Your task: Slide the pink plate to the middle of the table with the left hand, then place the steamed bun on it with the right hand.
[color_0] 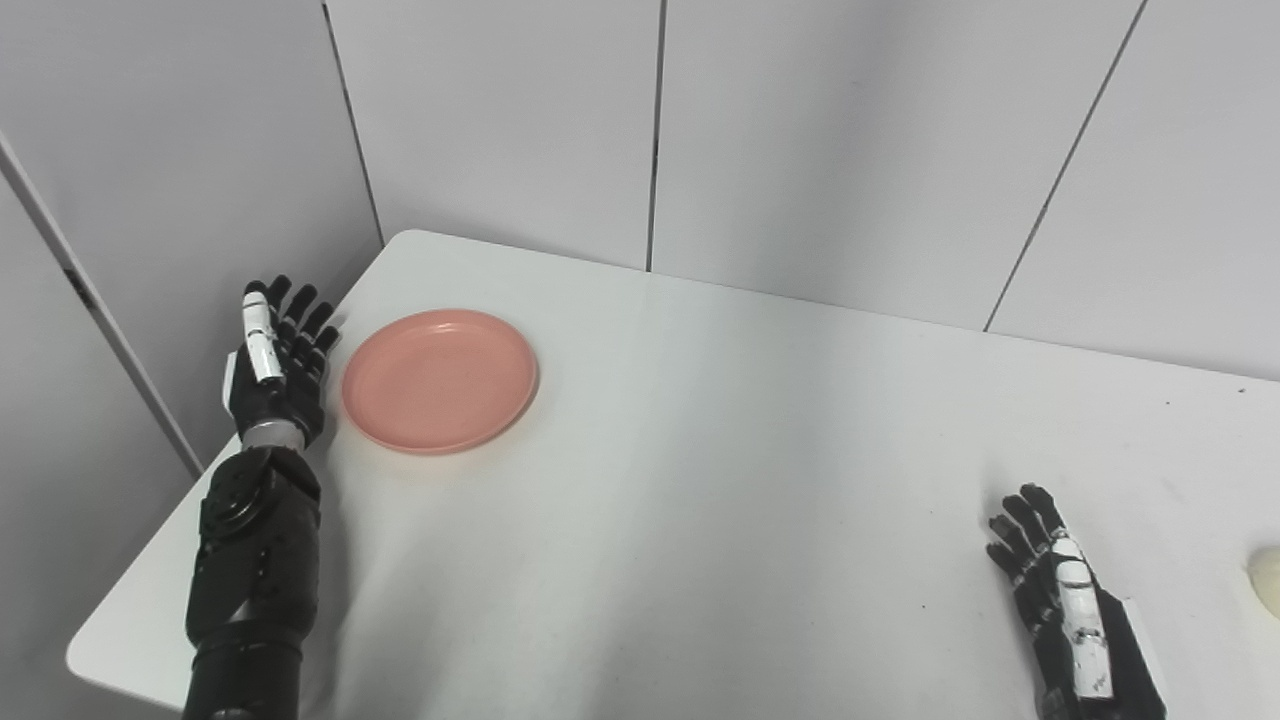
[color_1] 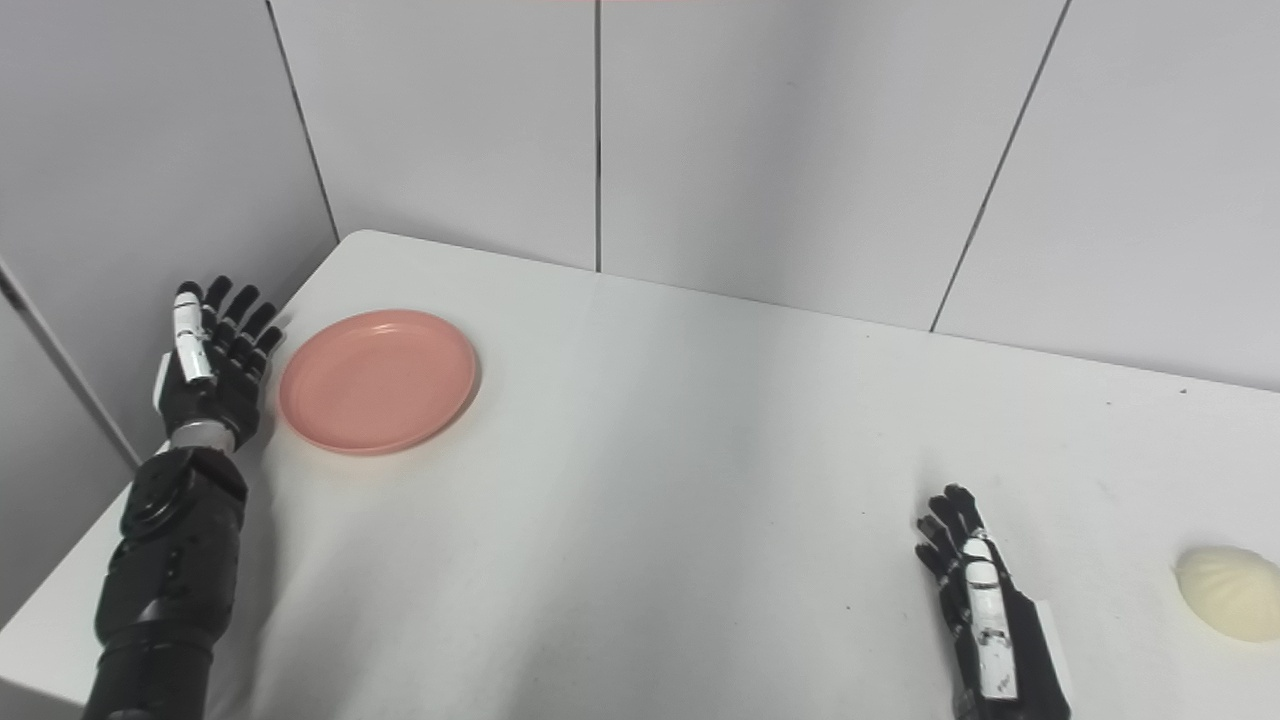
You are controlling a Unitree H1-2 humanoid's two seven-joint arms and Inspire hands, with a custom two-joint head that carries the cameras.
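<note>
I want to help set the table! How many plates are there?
1. The pink plate lies flat near the table's far left corner, just right of the open left hand. Nothing is on it. No other plate shows in either view.

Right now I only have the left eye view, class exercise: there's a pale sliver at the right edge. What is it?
Observer: In the right eye view it is a steamed bun, lying on the table.
Operator: Is the right hand touching it?
Observer: No. The right hand is open, fingers apart, with bare table between it and the bun.
Operator: Anything past the bun on that side?
Observer: Nothing shows beyond it before the picture ends.
</note>
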